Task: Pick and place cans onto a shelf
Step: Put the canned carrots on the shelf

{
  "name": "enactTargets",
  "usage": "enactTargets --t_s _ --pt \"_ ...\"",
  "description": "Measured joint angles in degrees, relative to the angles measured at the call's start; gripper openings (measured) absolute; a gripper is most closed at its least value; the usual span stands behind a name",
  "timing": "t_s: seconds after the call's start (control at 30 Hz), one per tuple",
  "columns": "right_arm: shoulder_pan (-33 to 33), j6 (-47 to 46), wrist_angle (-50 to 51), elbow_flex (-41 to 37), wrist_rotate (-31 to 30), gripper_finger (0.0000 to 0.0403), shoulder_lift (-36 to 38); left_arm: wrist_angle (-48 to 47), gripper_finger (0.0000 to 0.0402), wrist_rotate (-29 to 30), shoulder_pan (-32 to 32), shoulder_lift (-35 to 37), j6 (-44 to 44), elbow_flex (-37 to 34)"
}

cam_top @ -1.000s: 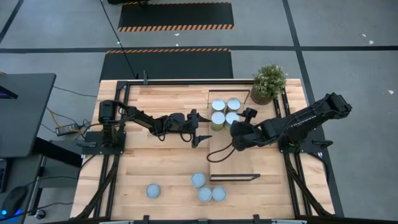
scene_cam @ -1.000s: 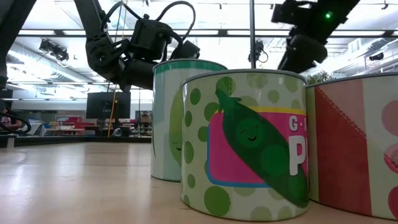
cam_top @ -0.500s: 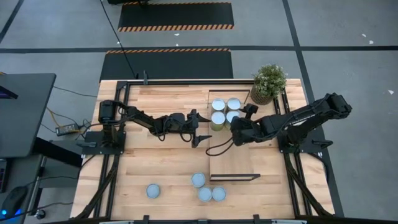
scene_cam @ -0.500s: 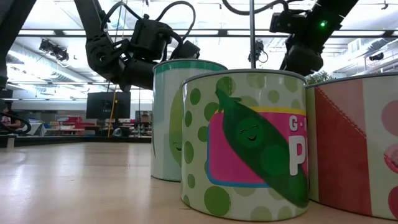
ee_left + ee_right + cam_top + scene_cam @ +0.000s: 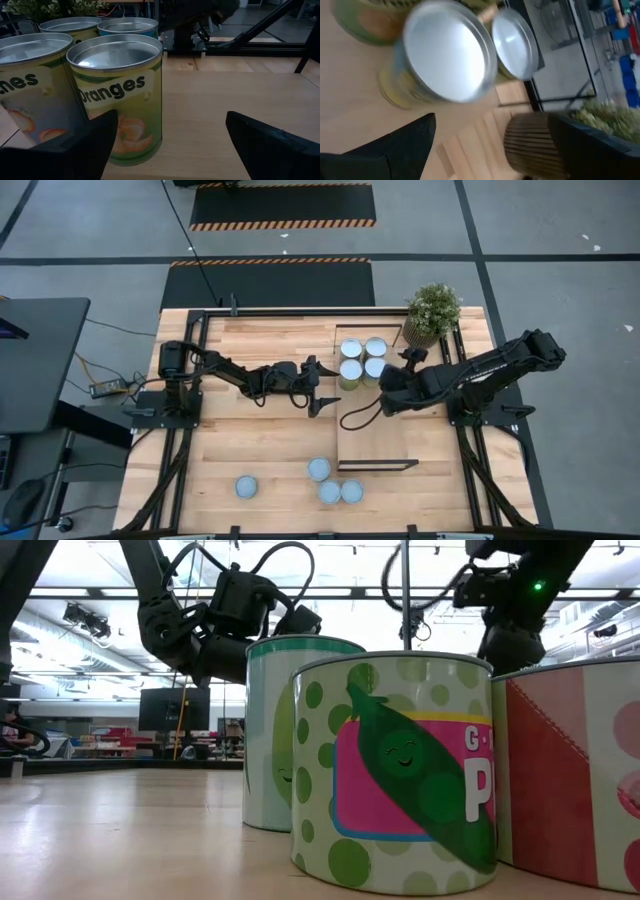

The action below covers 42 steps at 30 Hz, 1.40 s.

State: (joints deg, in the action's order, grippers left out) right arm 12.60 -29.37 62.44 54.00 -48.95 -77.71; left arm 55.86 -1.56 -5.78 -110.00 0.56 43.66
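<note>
— Cans: four stand in a tight square on the shelf, at its far end; the near-left one bears an "Oranges" label in the left wrist view. Four more sit on the table near its front edge: one alone to the left, three clustered just off the shelf's near end.

— What surrounds the shelved four?

— The potted plant stands just beside them, at the table's far right corner. The left gripper hangs just left of the group, fingers spread wide with nothing between them. The right gripper is close on their right side, its fingers also apart and empty, a cable looping from that arm over the shelf's bare wood.

— Anything on the shelf's near half?

— Only bare board, ending at the dark frame.
</note>
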Motion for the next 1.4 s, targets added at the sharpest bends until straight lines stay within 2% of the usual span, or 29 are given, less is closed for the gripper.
enactTargets --t_s 0.1,0.23,0.47,0.67,1.07,1.4 --pt "0.07 -3.25 2.1 0.0 0.79 0.0391 0.0 0.0 0.0377 0.0 -0.01 0.0 0.0 0.0" --pt "1.71 -1.9 -2.73 0.0 3.57 0.0391 0.0 0.0 0.0377 0.0 0.0 0.0 0.02 0.0" --pt "3.24 8.79 -16.18 0.0 0.38 0.0391 0.0 0.0 0.0377 -0.02 -0.01 0.0 -0.26 0.0" --pt "1.14 15.58 -21.07 0.0 -0.6 0.0391 0.0 0.0 0.0377 -0.02 -0.01 0.0 -0.33 0.0" --pt "-2.69 19.07 -20.98 0.0 1.27 0.0391 0.0 0.01 0.0377 -0.02 -0.01 0.0 -0.24 0.0" --pt "-2.6 14.89 -15.04 0.0 1.04 0.0391 0.0 0.0 0.0377 -0.02 0.01 0.0 -0.24 0.0"
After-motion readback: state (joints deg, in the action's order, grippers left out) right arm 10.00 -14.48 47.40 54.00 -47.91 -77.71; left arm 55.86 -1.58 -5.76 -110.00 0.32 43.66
